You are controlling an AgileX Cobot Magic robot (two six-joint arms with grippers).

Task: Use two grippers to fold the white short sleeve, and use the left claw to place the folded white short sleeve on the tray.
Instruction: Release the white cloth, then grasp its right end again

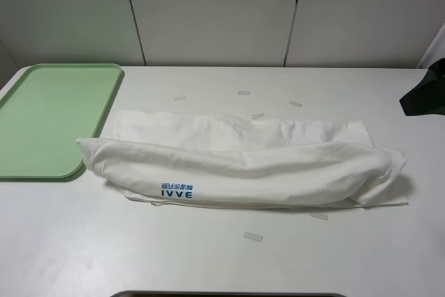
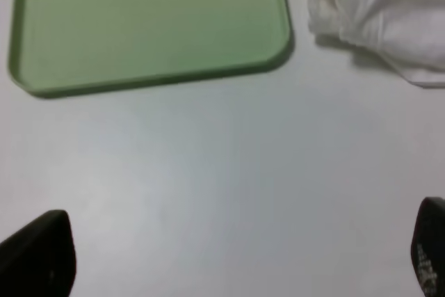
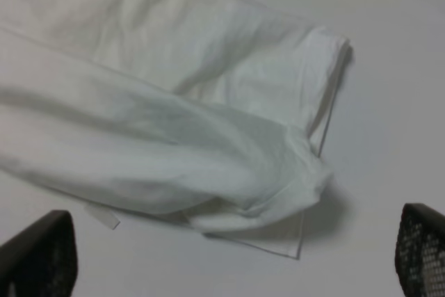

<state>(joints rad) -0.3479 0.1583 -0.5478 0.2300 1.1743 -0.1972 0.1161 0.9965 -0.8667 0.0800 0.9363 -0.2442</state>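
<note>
The white short sleeve lies folded into a long band across the middle of the white table, its blue "IVVE" print near the front left. The pale green tray lies at the left, close to the shirt's left end. My left gripper is open and empty above bare table, with the tray and the shirt's end ahead of it. My right gripper is open and empty above the shirt's right end. In the exterior high view only a black part of the right arm shows at the right edge.
Several small pale tape strips lie on the table behind and in front of the shirt. White wall panels stand behind the table. A dark edge shows at the front of the table.
</note>
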